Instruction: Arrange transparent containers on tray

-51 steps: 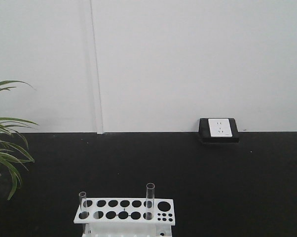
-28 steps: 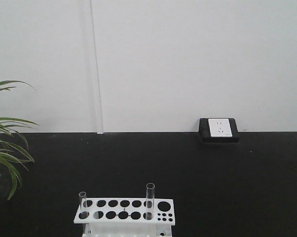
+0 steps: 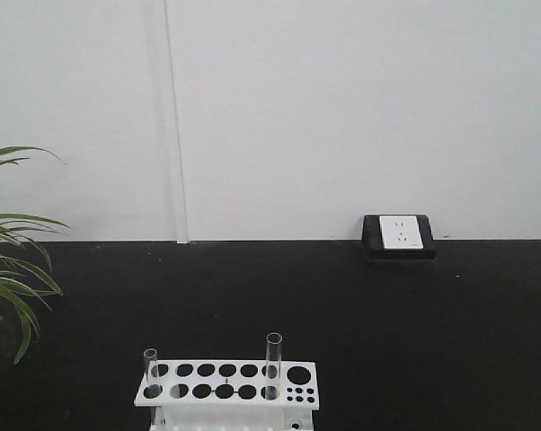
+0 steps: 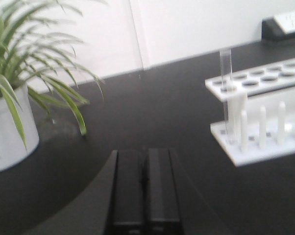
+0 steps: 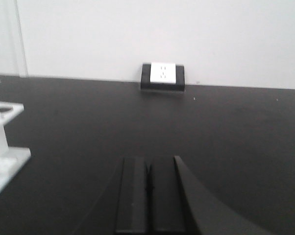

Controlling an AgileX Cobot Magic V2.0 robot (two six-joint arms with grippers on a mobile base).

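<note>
Table point(image 3: 432, 341): black; carries the things.
Rack point(image 3: 227, 384): white, at the table's near edge in the front view.
Tray: in no view.
End tube point(image 3: 150, 373): upright in the rack's left end.
Inner tube point(image 3: 273, 364): upright, right of the rack's middle.
Left gripper point(image 4: 146, 196): jaws pressed together, empty; rack ahead to its right, probably the nearer arm.
Right gripper point(image 5: 148, 196): jaws together, empty; rack corner off left.
</note>
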